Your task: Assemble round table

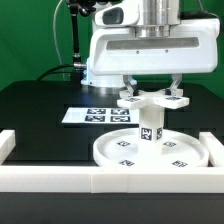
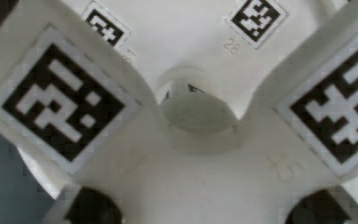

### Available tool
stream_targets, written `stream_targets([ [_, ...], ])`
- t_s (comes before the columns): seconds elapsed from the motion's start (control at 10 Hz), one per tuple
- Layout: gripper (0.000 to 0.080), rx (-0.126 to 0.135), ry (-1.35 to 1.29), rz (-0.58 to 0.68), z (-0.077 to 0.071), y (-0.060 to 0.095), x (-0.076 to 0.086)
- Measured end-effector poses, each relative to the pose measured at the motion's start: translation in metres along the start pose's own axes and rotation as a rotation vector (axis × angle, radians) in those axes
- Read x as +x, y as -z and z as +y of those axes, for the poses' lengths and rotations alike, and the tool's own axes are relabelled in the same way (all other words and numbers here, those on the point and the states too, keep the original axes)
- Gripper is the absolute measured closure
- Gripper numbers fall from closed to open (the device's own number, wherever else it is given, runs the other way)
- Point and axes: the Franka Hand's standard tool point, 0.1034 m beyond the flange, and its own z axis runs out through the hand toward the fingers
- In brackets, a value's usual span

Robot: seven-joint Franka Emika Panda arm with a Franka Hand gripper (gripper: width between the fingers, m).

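The large rimmed disc (image 1: 120, 152) lies flat on the black table against the front bar. The short cylindrical leg (image 1: 149, 130) stands upright on its middle. The cross-shaped foot piece (image 1: 150, 100) sits on top of the leg, its tagged arms spread out level. My gripper (image 1: 151, 92) comes straight down over it, shut on the foot piece's middle, one finger on each side. In the wrist view the foot piece (image 2: 202, 150) fills the picture, the leg showing beyond its edge. The dark fingertips (image 2: 94, 206) press its hub from both sides.
The marker board (image 1: 90, 115) lies on the table behind the disc, toward the exterior view's left. Long white bars (image 1: 60, 180) border the table at the front and both sides. A green backdrop stands behind.
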Motion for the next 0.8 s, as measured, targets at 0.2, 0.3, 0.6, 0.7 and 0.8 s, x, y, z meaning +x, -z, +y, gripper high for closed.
stream_targets([
  [0.2,0.0357,0.001,-0.119,0.0,0.0,-0.0002,-0.0001],
  [0.3,0.0357,0.008,-0.208,0.0,0.0,-0.0004,-0.0001],
  [0.6,0.0357,0.033,-0.566,0.022,0.0002,-0.0005,0.0009],
  [0.7,0.0357,0.037,-0.683,0.031,-0.0002,-0.0005,0.0012],
  [0.8,0.0357,0.056,-0.806,0.027,0.0005,-0.0003,0.0019],
])
